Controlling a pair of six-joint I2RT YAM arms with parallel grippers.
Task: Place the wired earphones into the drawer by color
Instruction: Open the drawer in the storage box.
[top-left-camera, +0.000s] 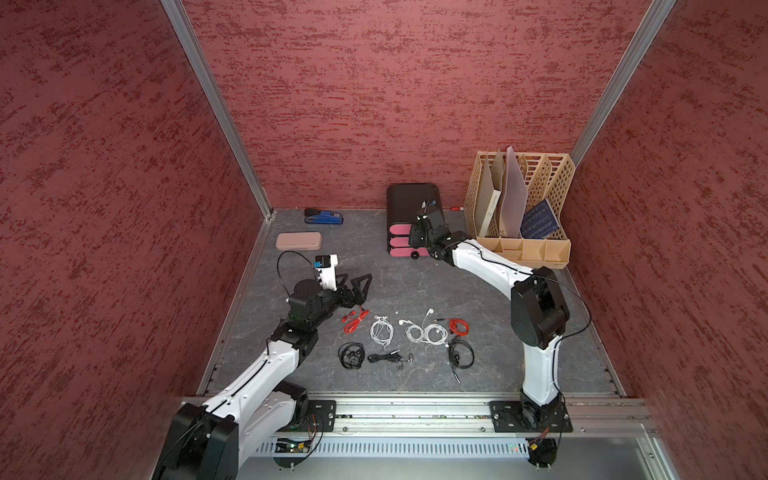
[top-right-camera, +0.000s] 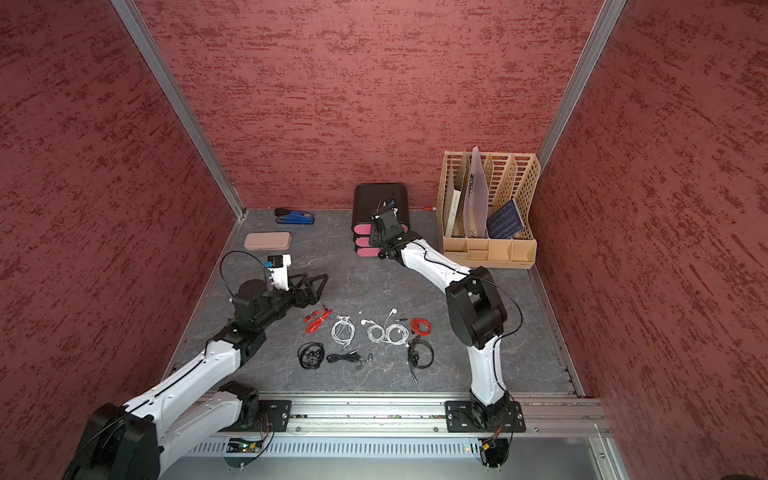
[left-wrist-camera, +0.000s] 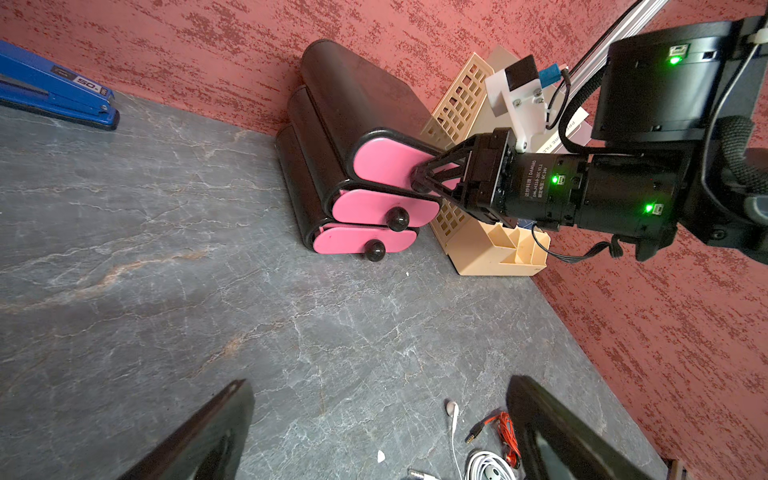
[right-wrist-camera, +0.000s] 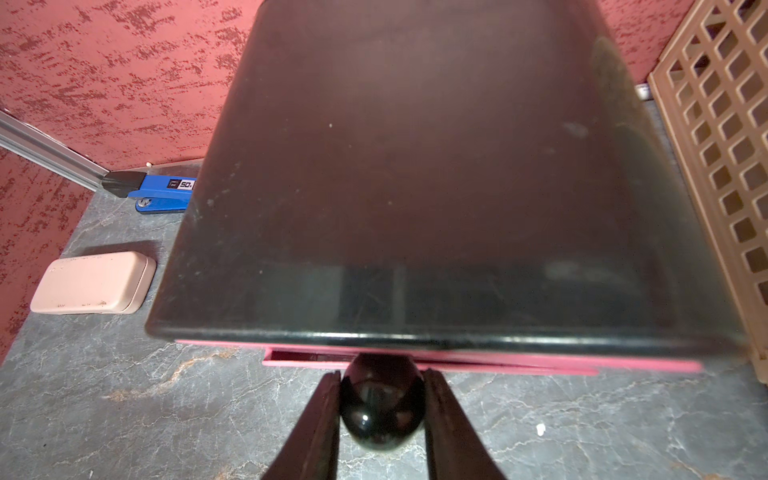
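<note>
In both top views the wired earphones are seen lying loose on the table near the front rail: two red, three white and three black bundles, well apart from the drawer unit at the back wall. The left gripper is held wide open and empty near the leftmost red bundle. A file organiser, a stapler and a pink case are set along the back.

In the left wrist view the right gripper is shown against the top pink drawer front, with the two lower knobs uncovered.

In the right wrist view the knob is clamped between both fingers.
</note>
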